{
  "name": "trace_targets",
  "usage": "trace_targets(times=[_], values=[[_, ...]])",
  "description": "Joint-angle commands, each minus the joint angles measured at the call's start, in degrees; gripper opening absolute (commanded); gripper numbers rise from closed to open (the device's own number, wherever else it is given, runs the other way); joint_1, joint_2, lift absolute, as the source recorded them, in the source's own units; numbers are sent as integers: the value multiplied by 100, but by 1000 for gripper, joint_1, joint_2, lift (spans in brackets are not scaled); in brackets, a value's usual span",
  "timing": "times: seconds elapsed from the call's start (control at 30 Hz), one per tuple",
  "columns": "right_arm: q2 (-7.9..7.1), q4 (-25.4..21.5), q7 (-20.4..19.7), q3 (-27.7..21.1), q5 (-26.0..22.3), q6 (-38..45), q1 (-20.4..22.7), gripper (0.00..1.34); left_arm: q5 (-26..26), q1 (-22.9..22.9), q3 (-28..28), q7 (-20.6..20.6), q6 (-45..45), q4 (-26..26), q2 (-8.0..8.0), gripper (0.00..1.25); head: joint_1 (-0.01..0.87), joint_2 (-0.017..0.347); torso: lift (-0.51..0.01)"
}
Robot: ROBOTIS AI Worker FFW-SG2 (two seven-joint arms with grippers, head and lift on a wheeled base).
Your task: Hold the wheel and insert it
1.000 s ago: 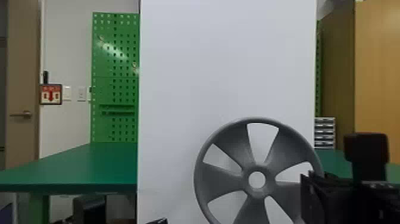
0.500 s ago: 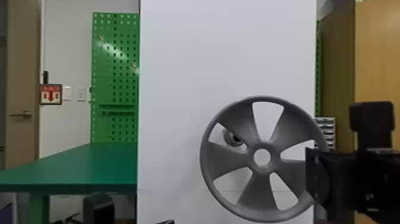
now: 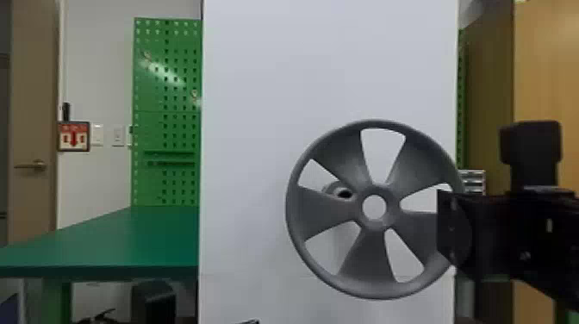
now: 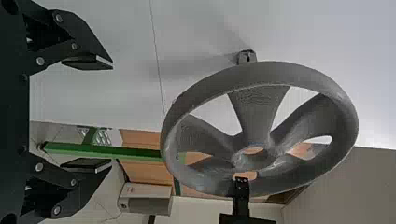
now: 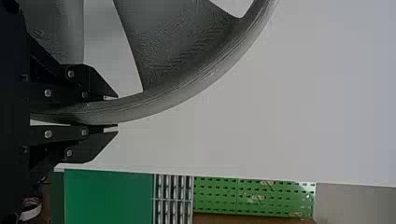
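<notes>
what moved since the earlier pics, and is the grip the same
The gray wheel rose in front of the white panel, lately drifting slightly left too; the right tool rose with it. The round fitting on the panel, hidden at first, now shows through an opening in the wheel. The right tool is at the rim as before; panel and green table stayed put.

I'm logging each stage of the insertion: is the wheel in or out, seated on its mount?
Out: the round fitting on the white panel shows off-centre, left of the wheel's central hole.
</notes>
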Motion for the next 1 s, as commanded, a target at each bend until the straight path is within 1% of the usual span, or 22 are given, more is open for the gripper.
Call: trace_targets(times=[0.0,0.57,0.97], values=[[-24,19,0,20,54,-6,-86,275,2,-11,-12,8,0,2,5,746,0,12,-492],[-51,80,0,3,80,-15,-165,275,-7,-3,-3,8,0,2,-4,746,0,12,-492],[-33,80,0,29,107,-15,-173,275,2,-3,-3,8,0,2,-4,746,0,12,-492]])
